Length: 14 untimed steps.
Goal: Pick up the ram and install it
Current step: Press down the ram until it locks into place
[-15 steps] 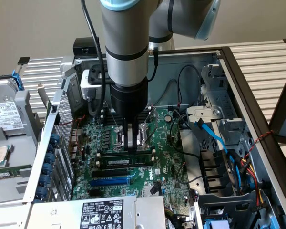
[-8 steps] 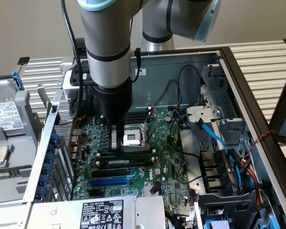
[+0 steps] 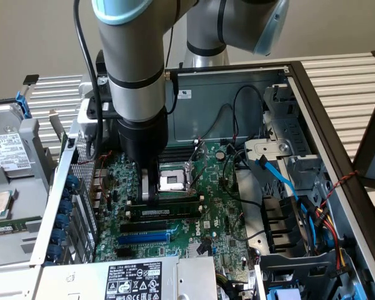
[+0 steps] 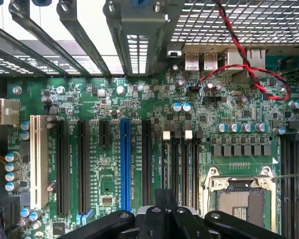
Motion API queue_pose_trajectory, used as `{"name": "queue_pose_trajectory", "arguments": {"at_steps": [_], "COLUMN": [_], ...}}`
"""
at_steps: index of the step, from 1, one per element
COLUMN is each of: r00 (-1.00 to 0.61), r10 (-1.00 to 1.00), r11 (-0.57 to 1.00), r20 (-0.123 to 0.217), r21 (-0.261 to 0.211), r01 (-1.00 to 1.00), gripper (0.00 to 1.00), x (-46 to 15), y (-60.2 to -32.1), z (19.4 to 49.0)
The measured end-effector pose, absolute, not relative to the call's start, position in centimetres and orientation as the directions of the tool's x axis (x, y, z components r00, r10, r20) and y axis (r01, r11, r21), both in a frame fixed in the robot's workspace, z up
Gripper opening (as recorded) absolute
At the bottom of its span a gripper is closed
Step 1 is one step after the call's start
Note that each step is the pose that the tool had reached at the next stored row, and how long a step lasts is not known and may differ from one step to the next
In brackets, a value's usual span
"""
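Now the claw (image 3: pixel 150 195) stands low over the motherboard (image 3: pixel 175 219), just beside the CPU socket (image 3: pixel 173 181) — whether it is open or closed I cannot tell. A ram (image 3: pixel 175 201) stick lies in the memory slots next to it — another green board (image 3: pixel 6 226) rests on the table at the exterior view's left.

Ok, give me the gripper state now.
Gripper: low over the motherboard by the memory slots; open or shut cannot be told.

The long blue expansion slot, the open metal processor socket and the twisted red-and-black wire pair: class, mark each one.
Long blue expansion slot (image 4: pixel 125 164), wrist view, mid-length.
Open metal processor socket (image 4: pixel 240 201), wrist view, its centre.
Twisted red-and-black wire pair (image 4: pixel 249 67), wrist view, its looped stretch.
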State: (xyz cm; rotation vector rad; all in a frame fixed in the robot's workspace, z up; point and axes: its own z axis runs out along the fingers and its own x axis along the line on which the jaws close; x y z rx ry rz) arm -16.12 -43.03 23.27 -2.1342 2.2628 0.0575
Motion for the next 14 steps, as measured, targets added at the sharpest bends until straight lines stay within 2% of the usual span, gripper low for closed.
{"name": "queue_pose_trajectory", "arguments": {"at_steps": [14], "r00": [-0.058], "r10": [-0.997], "r11": [0.058], "r20": [-0.053], "r21": [0.005], "r01": [-0.998], "gripper": [0.11], "x": [-16.09], "y": [-43.15], "z": [23.06]}}
